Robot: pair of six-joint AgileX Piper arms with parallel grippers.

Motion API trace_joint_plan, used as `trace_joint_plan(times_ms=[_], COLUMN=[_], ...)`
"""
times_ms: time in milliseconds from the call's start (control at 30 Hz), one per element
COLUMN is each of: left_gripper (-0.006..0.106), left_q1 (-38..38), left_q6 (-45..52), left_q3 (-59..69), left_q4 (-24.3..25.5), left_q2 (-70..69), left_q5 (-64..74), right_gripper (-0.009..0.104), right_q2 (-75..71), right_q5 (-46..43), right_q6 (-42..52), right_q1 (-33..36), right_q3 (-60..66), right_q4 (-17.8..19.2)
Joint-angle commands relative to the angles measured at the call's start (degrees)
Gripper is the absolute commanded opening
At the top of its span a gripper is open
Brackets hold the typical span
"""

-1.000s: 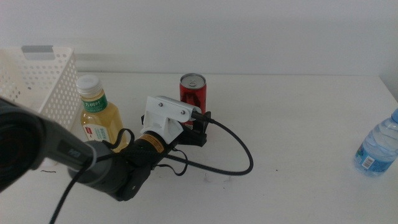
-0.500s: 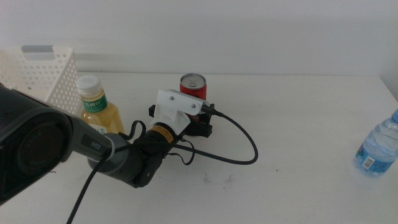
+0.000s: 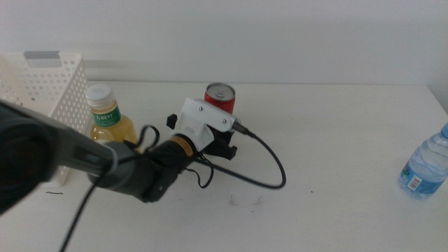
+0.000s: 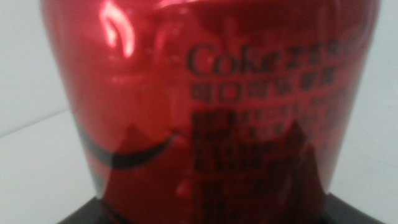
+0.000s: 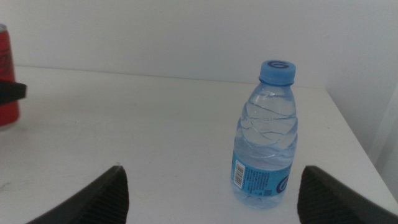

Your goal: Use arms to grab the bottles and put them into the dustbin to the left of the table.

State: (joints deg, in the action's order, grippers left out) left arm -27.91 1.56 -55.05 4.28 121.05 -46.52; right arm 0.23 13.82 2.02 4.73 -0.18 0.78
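The thin, slippery, easily dented red can (image 4: 205, 99) is straddled mid-body by the left gripper (image 3: 222, 143); the jaws have closed on it.

We see a red can (image 3: 220, 99) with dark lettering, a yellow-drink bottle (image 3: 109, 117) with white cap and green label, a clear water bottle (image 5: 266, 138) with blue cap, and a white perforated basket (image 3: 42, 91) with a grey rim strip.

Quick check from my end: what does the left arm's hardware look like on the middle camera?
The left arm is glossy black, with a brass-coloured ring near the wrist, a white boxy camera housing fixed with screws, a dark left gripper beyond it, and a black cable looping over the table.
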Motion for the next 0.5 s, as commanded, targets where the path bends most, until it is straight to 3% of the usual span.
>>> trace_joint_plan(times_ms=[0, 133, 300, 467], left_gripper=[0.011, -0.002, -0.002, -0.002], left_q1=[0.3, 0.3, 0.3, 2.5], left_q6=[0.1, -0.1, -4.9, -3.6], left_q3=[0.7, 0.9, 0.0, -10.6], left_q4=[-0.3, -0.4, -0.3, -0.4], left_q2=[-6.5, -16.5, -27.8, -35.5], left_q5=[3.5, 20.6, 36.9, 65.3], right_gripper=[0.088, 0.088, 0.088, 0.088], right_q2=[-0.2, -0.2, -0.2, -0.2], right_q5=[-1.0, -1.0, -1.0, -1.0], right_q6=[0.4, 0.4, 0.4, 0.4], right_q1=[-0.2, -0.2, -0.2, -0.2], right_q3=[0.2, 0.2, 0.2, 0.2], right_q4=[0.2, 0.2, 0.2, 0.2])
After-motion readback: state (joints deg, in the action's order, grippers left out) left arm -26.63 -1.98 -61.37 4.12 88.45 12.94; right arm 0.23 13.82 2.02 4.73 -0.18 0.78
